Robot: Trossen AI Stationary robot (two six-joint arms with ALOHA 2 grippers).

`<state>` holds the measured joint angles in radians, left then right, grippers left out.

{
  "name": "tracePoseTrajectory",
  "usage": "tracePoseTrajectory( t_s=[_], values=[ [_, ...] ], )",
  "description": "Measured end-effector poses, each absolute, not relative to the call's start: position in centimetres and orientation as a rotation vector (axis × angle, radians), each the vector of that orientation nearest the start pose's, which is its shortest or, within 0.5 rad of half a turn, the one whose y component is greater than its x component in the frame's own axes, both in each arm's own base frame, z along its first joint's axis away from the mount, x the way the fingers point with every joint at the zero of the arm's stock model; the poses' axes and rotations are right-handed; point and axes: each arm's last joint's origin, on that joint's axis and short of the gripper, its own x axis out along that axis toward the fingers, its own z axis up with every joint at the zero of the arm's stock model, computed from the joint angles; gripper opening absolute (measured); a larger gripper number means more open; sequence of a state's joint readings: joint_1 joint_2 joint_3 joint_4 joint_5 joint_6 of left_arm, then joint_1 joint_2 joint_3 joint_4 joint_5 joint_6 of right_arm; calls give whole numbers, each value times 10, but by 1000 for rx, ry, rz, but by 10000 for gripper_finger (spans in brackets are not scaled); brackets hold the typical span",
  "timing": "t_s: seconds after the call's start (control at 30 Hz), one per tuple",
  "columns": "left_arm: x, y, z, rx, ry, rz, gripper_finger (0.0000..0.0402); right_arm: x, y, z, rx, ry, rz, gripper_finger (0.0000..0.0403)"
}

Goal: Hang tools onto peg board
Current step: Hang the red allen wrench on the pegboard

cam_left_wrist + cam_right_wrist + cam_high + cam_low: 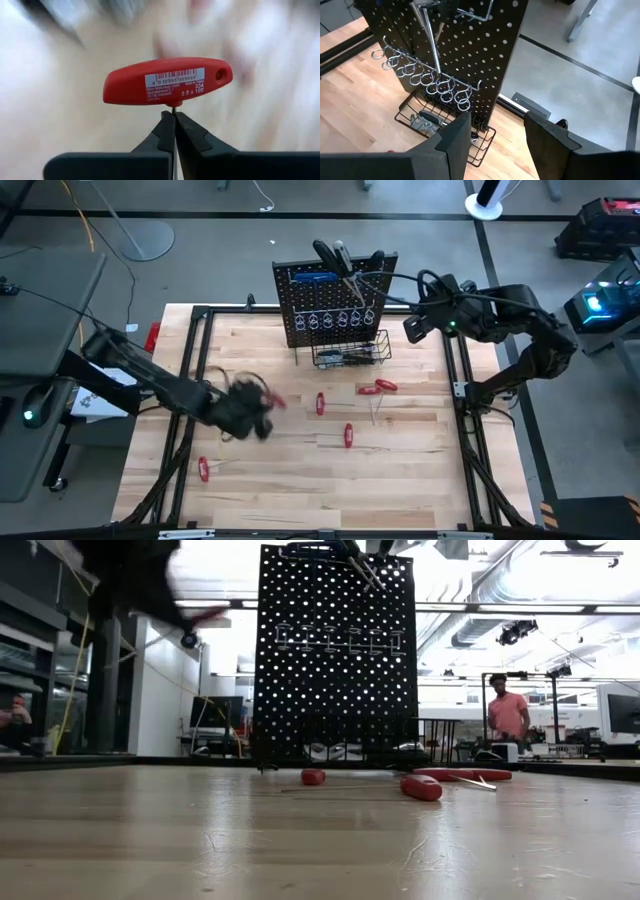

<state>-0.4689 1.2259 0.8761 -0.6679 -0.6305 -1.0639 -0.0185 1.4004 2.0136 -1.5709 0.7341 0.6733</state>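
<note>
My left gripper (262,403) is over the table's left half, raised and blurred, shut on a red T-handle key (167,81). It shows dark at the upper left in the low view (140,580). The black peg board (335,305) stands upright at the far middle, with a row of metal loop hooks (430,80) and a wire basket (445,125) at its foot. Tools hang at its top (340,260). My right gripper (495,135) is open and empty, by the board's right side (420,325). Red-handled tools (320,403), (348,435), (380,387), (204,470) lie flat on the wood. My left gripper pinches the key's thin metal shaft (173,109) between its two fingers (165,132), right below the red handle. The shaft runs along the fingers and the handle lies crosswise beyond their tips. The key is lifted clear of the table.
A black metal frame (190,380) runs round the wooden tabletop. The basket holds a grey tool (422,120). Three red tools lie in front of the board in the low view (422,786). People (508,715) stand in the room beyond the table.
</note>
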Motion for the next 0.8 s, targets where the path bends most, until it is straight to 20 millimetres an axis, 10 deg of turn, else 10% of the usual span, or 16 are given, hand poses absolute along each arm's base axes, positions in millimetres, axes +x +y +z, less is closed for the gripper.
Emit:
tracePoseTrajectory(
  t_s=[0.43,0.8],
  values=[
    [242,-1,337,-186,-65,925,0,193,-24,483,245,590,-985,177],
    [278,47,325,-54,-115,938,0,194,-24,484,250,560,-999,177]
  ],
)
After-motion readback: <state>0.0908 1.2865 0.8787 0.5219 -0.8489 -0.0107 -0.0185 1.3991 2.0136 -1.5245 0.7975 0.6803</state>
